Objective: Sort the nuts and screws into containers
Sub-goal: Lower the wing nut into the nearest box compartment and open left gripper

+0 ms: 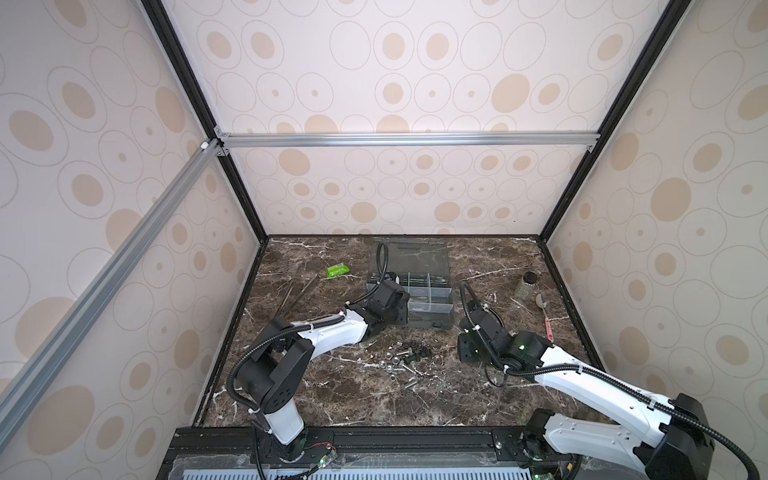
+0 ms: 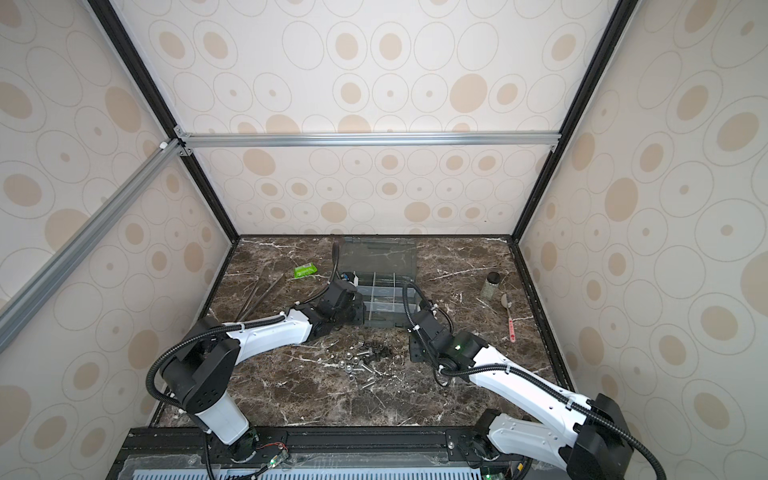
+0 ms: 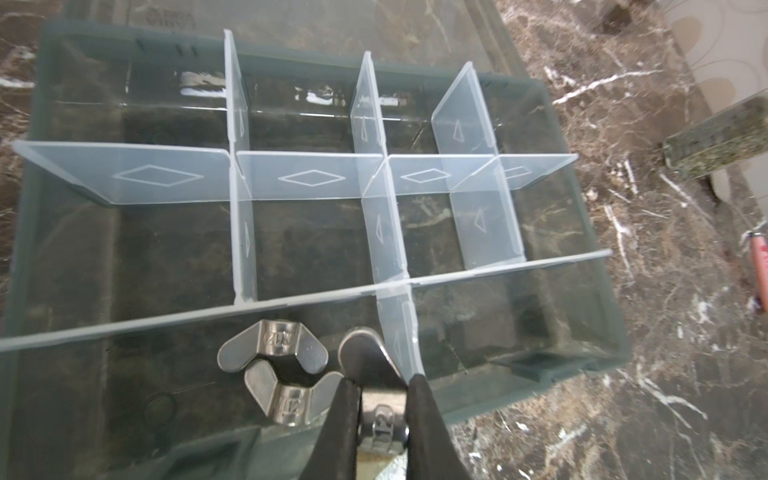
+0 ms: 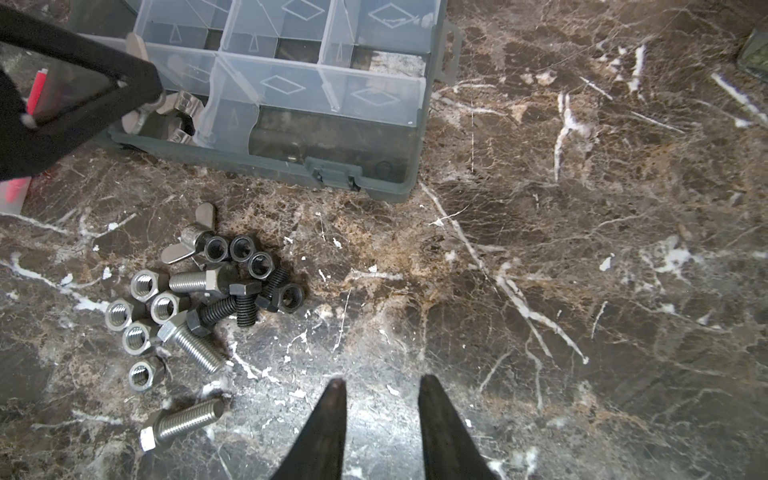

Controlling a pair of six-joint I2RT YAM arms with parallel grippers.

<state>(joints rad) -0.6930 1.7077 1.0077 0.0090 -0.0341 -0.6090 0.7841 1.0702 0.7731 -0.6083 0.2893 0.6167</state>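
the left pincer (image 3: 381, 380) was clamped on a silver wing nut (image 3: 363, 353), one wing standing up past the black fingertips (image 3: 347, 395). it hung low inside the organiser box (image 3: 598, 316), over the front-row compartment (image 3: 124, 374) at the box's left end as both top views showed it, just beside a clear divider (image 3: 395, 332). two more wing nuts (image 3: 272, 347) lay on that compartment's floor, touching each other.

the right pincer (image 4: 383, 381) stood open with nothing between its fingers. it hovered over bare counter (image 4: 582, 291) in front of the box, to the right of the loose pile (image 4: 208, 299).

that pile sat on the counter near the box's front wall (image 4: 332, 153) but apart from it, between the two arms in both top views. it held silver hex nuts (image 4: 143, 284), black hex nuts (image 4: 242, 248), silver bolts (image 4: 191, 345), black bolts (image 4: 216, 311) and a lone wing nut (image 4: 189, 241). one stray silver bolt (image 4: 178, 424) lay a little apart from the rest.

the box's lid (image 1: 415, 253) lay open toward the back wall. long tweezers (image 1: 299, 295) and a green packet (image 1: 336, 271) lay to the box's left. a black-capped jar (image 1: 525, 286) and a spoon (image 1: 540, 300) were to its right, well apart from the pile.
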